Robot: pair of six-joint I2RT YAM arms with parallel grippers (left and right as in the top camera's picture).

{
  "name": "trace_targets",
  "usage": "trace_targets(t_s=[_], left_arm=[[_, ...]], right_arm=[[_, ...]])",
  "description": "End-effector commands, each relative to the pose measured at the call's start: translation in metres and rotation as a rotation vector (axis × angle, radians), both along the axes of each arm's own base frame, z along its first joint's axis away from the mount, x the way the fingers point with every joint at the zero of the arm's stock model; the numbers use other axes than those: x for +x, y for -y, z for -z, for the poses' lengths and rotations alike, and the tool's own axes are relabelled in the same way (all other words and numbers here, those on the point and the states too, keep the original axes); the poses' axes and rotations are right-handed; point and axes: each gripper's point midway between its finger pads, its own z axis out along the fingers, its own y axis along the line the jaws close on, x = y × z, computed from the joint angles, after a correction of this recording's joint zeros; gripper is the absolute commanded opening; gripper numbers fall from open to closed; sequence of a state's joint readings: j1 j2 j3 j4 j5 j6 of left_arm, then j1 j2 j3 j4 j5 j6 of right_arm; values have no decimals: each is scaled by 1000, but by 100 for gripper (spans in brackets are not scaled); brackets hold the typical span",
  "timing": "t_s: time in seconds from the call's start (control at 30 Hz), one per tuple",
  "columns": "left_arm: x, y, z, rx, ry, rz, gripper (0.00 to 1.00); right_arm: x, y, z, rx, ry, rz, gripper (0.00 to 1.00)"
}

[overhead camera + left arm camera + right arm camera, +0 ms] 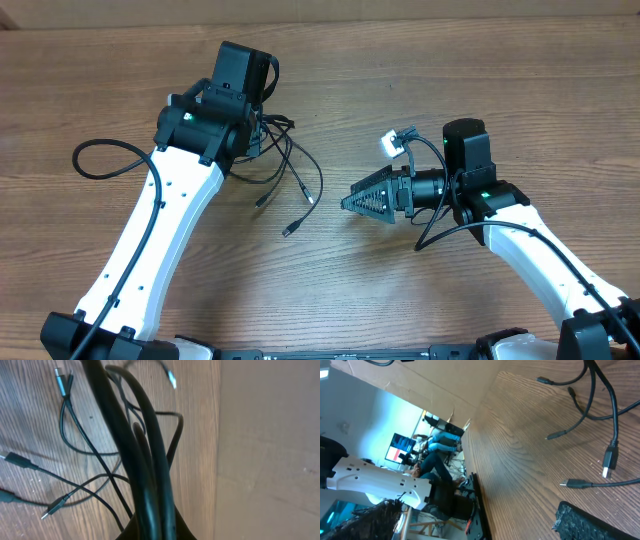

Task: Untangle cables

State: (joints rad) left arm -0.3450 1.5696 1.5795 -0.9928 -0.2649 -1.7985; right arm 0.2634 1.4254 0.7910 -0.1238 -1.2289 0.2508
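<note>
While clamped together on a bunch of thin black cables [609,462], keeps well short of the table's [400,290] far edge as the left pincer [255,130] (beige board [265,450] just beyond). Trails loose, plug-ended strands toward the right pincer [347,201], fingers spread apart, empty, bare wood between.

Thin black cables [300,160] fan out from under the left arm [190,190] toward the nearby right fingers [372,195].

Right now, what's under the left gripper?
The cables fan out from beneath the left gripper onto the table. Overhead, the arm covers where they bunch and whatever is gripped.
</note>
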Motion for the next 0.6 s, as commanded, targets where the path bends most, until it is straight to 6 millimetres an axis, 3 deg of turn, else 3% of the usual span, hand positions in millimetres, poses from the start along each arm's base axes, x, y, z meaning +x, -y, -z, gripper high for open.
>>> trace_targets(t_s=[0.0,0.3,0.57], left_arm=[[2,8,-12,-23,21,67,4],[-3,27,-11,-103,-5,148,4],[-16,46,-5,-190,-67,226,4]], right_arm=[[2,0,-2,-1,-3,6,100],[4,-1,-4,2,-55,24,100],[18,0,-1,-28,-81,103,100]])
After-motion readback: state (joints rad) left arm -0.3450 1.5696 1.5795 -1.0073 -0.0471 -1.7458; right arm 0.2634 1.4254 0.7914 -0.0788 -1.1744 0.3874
